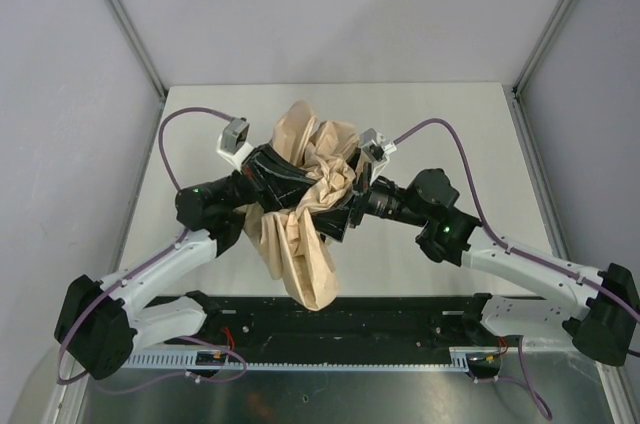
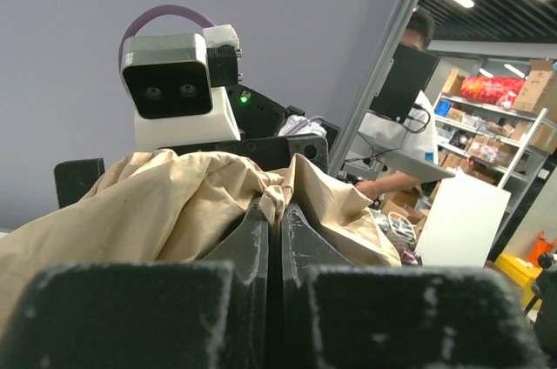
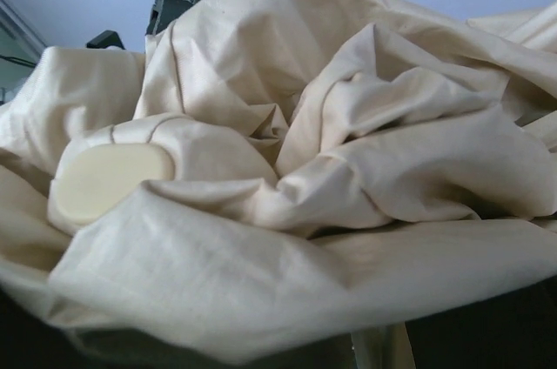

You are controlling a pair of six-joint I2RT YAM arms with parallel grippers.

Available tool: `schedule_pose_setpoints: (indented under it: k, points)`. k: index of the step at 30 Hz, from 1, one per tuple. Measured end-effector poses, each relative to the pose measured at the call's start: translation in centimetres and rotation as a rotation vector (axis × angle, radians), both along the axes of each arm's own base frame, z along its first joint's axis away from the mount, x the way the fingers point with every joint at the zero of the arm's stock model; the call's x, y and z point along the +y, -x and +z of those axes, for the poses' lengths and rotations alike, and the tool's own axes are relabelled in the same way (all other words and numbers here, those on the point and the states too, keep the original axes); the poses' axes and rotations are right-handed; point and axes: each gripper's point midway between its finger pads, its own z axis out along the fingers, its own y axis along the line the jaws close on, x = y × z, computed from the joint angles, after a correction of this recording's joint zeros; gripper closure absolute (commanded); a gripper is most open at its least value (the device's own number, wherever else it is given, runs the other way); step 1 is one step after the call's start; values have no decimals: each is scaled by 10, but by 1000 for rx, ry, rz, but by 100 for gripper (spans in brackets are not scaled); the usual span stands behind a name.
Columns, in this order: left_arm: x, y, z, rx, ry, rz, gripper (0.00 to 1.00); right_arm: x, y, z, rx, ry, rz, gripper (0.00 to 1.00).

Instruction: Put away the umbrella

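Note:
The umbrella point(image 1: 305, 219) is a crumpled bundle of pale beige fabric held above the table between both arms, with a long fold hanging toward the near edge. My left gripper point(image 1: 283, 182) is shut on a fold of the fabric point(image 2: 277, 197), with the jaws pressed together. My right gripper point(image 1: 340, 212) is buried in the fabric from the right. The fabric point(image 3: 348, 169) fills the right wrist view and covers the fingertips, and a strip of it runs down between the dark fingers. A pale oval handle end point(image 3: 111, 179) pokes out at the left. The shaft is hidden.
The white table point(image 1: 450, 124) lies under the bundle, with grey walls on three sides. The black rail point(image 1: 400, 319) with the arm bases runs along the near edge. The right arm's wrist camera point(image 2: 170, 82) sits just behind the fabric in the left wrist view.

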Motion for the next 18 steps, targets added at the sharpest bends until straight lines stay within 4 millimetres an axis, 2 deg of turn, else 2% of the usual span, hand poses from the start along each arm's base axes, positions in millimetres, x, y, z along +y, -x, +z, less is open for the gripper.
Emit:
schedule_pose_setpoints:
  k: [7,11,14,18]
  points:
    - [-7,3,14,4,60,-3,100,4,9,18,-23,-84,86,3]
    - [-10,3,18,9,76,-11,100,1,12,23,-37,-93,88,12]
    - [-11,1,19,21,84,-9,100,-1,12,25,-36,-95,82,24]
    - [-13,-2,18,36,83,-8,100,-1,14,27,-41,-103,84,53]
